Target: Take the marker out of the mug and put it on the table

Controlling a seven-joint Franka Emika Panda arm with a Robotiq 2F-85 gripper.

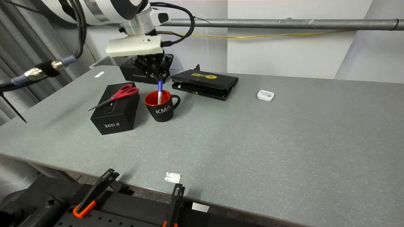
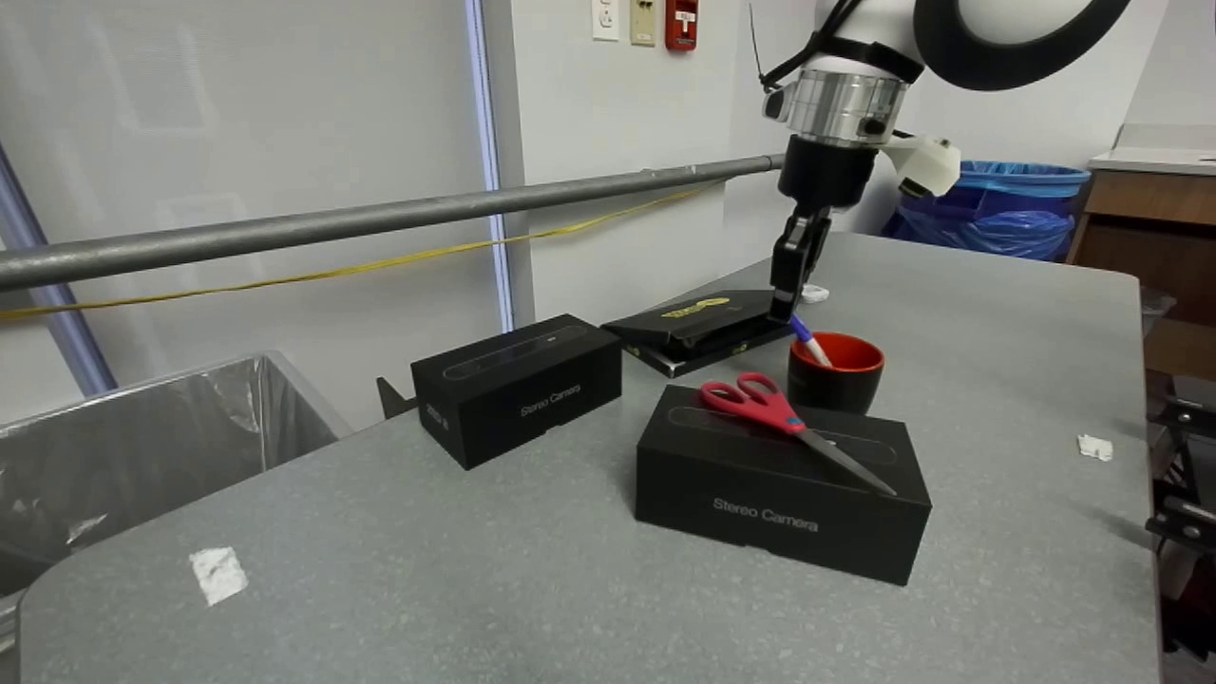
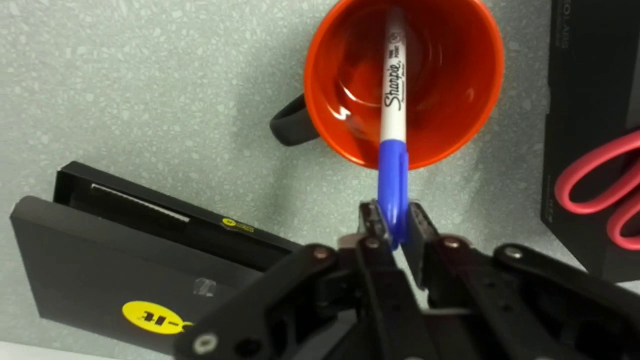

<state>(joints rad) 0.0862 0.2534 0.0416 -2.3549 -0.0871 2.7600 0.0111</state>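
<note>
Blue cap, white barrel lettered "Sharpie": marker [image 2: 808, 339], seen leaning in an exterior view, barrel down inside the mug [image 1: 162, 114], cap above the rim. Contact of its lower end with the mug floor: cannot tell.

Tool [image 3: 393, 222]: pinching the marker by the cap, one pad against each side; fingertips higher than the rim.

Mug: dark outside, red inside, printed "KMA", upright on the table [image 1: 284, 142], which is grey and speckled. In an exterior view the handle points right.

Surroundings, as they lie in an exterior view. Just left of the mug: black box [image 1: 110, 118] marked "ZED 2", red-handled scissors [image 1: 125, 91] lying on its top, blades pointing left and near. Beyond the mug, partly behind the tool: second black box [image 1: 139, 75]. Right of that, farther than the mug: flat black case [image 1: 205, 80] with yellow print, lid ajar. Well to the right of the case: small white item [image 1: 265, 95] with rounded corners, dark print on top. Two white scraps on the tabletop: near scrap [image 1: 173, 177] by the near edge, far scrap [image 1: 99, 74] at far left.
</note>
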